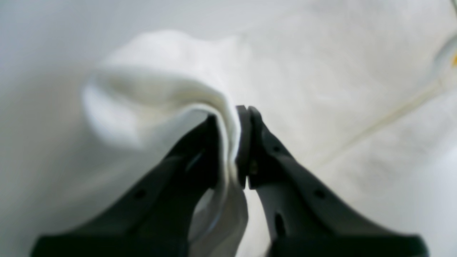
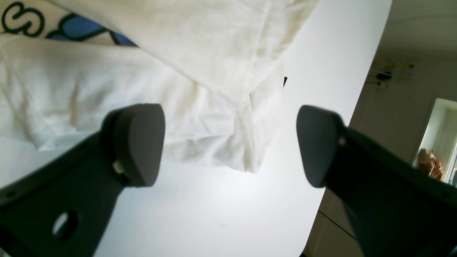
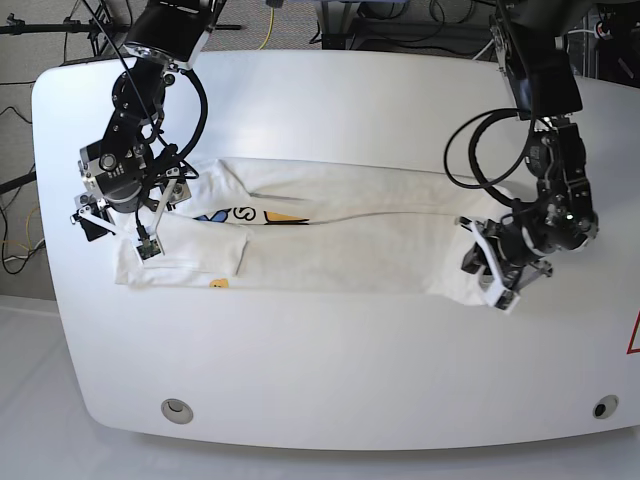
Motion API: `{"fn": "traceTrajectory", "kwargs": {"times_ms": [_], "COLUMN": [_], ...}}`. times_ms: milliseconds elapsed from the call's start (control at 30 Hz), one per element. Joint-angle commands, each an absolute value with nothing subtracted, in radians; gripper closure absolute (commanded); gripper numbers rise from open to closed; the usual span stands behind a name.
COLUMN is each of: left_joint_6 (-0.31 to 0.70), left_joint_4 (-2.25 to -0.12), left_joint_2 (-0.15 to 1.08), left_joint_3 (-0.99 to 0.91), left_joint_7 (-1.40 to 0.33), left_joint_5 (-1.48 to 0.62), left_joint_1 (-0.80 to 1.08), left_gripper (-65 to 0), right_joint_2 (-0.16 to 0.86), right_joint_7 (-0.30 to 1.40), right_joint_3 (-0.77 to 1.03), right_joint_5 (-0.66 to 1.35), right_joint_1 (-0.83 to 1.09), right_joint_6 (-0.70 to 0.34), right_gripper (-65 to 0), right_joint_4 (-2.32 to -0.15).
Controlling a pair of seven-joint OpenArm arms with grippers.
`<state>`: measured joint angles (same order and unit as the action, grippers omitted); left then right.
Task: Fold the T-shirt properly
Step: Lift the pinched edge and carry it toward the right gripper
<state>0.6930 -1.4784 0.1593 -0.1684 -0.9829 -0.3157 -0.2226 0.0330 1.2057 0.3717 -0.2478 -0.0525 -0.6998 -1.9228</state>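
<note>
Lying as a long folded band across mid-frame of the base view on the table [image 3: 330, 360], the T-shirt [image 3: 340, 240] looks light and limp; left gripper [image 1: 234, 142] pinches its hem; right gripper [image 2: 228, 142] hovers agape over the collar end; grip edges, not middles.

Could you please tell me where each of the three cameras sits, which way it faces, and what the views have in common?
Left wrist: behind the left gripper, looking along its fingers, shut on a raised fold of the T-shirt.
Right wrist: behind the right gripper, looking down past its open fingers at the shirt's edge and the table; a room shows beyond.
Base: high above, looking down on the table, with both arms in view.
Shared: all three views show the T-shirt; the blue print shows in the right wrist and base views.
</note>
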Motion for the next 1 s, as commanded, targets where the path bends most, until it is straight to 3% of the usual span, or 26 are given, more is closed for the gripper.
{"fn": "traceTrajectory", "kwargs": {"times_ms": [0, 333, 967], "left_joint_6": [0.698, 0.698, 0.698], "left_joint_4": [-1.523, -1.484, -1.434], "left_joint_2": [0.132, 0.093, 0.017], "left_joint_3": [-0.131, 0.007, 0.055], "left_joint_7": [-0.958, -1.159, -1.212], "left_joint_5": [-0.357, -0.345, -0.340], "left_joint_1": [-0.246, -0.266, -0.293], "left_gripper": [-0.8, -1.5, -1.1], "right_joint_2": [0.039, 0.038, 0.033], "right_joint_7": [1.192, 1.186, 1.177], "right_joint_3": [0.371, 0.373, 0.376], "right_joint_5": [-0.248, -0.259, -0.261], "right_joint_1": [-0.071, -0.065, -0.063], "right_joint_6": [-0.698, -0.698, -0.698], "right_gripper": [-54.6, -54.5, -54.7], "right_joint_4": [-1.939, -1.936, -1.939]}}
